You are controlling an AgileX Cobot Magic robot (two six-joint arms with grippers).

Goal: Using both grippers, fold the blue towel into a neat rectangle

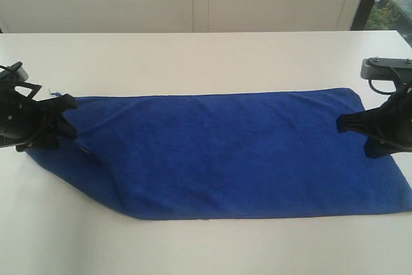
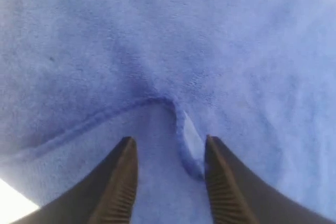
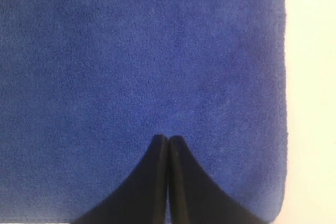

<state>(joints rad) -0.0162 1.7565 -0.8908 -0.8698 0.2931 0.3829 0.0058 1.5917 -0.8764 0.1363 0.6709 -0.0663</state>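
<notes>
Position: long rectangular royal-blue microfibre towel (image 1: 225, 152) lies spread lengthwise on white tabletop (image 1: 193, 56). R end is flat. L end is rumpled, and the front edge there runs diagonal. L claw (image 1: 72, 118), black and pointed, sits at towel's L end. Its wrist view shows it open, ribbed fingers (image 2: 118, 182) well apart, gripping nothing. Raised fold of hem (image 2: 184, 135) lies betw. them, close to one finger. R claw (image 1: 339, 123), black, sits over towel's R end, approx. mid-width. It is fully closed, tips together, nothing visible betw. them.
</notes>
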